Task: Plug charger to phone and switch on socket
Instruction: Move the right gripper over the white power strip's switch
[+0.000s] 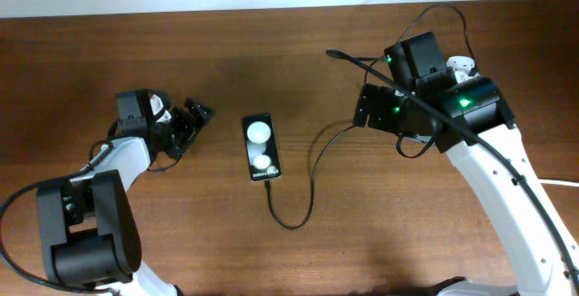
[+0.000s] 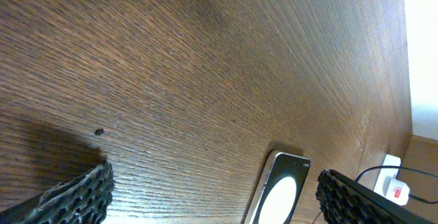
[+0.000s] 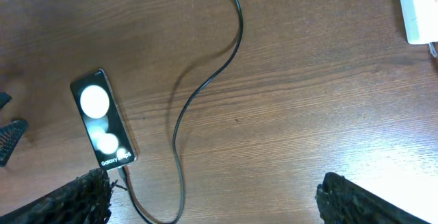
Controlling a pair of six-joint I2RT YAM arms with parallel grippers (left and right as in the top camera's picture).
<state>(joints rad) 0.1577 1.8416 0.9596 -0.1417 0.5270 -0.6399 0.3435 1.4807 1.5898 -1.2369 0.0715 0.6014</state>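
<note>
The black phone (image 1: 261, 147) lies flat mid-table, its screen showing two round reflections; it is also seen in the wrist views (image 2: 280, 191) (image 3: 102, 118). The thin black charger cable (image 1: 311, 165) (image 3: 205, 80) loops from the phone's near end, where its connector tip (image 3: 122, 172) meets the phone, back toward the right arm. The white socket (image 1: 461, 63) (image 3: 419, 8) (image 2: 395, 186) is mostly hidden under the right arm. My left gripper (image 1: 188, 124) (image 2: 219, 207) is open just left of the phone. My right gripper (image 1: 378, 108) (image 3: 215, 207) hovers open to the phone's right, above the cable, holding nothing.
A thick white cord (image 1: 563, 183) runs off the right edge. Another stretch of black cable (image 1: 348, 59) arcs behind the right arm. The brown wooden table (image 1: 181, 233) shows bare wood in front and at far left.
</note>
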